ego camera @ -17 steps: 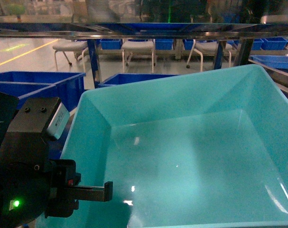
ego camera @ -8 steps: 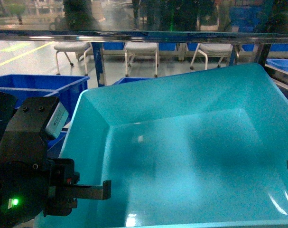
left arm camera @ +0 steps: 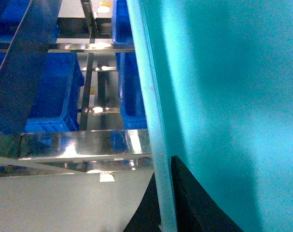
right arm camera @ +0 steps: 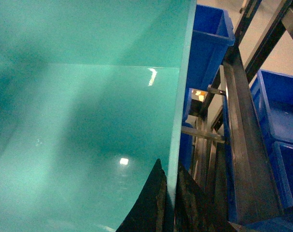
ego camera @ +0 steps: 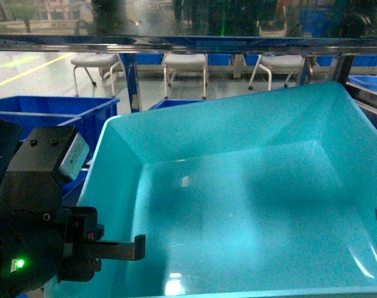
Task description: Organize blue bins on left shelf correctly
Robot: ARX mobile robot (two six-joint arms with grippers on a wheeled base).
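While both tools (left arm camera: pixel 166 203) clamp it, tub (ego camera: pixel 250 205) overfills frame.

no legible text, labels, brands, numbers or signs in any view

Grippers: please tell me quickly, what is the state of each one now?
Left gripper: shut on the turquoise bin, clamping its left wall.
Right gripper: shut on the turquoise bin, clamping its right wall.
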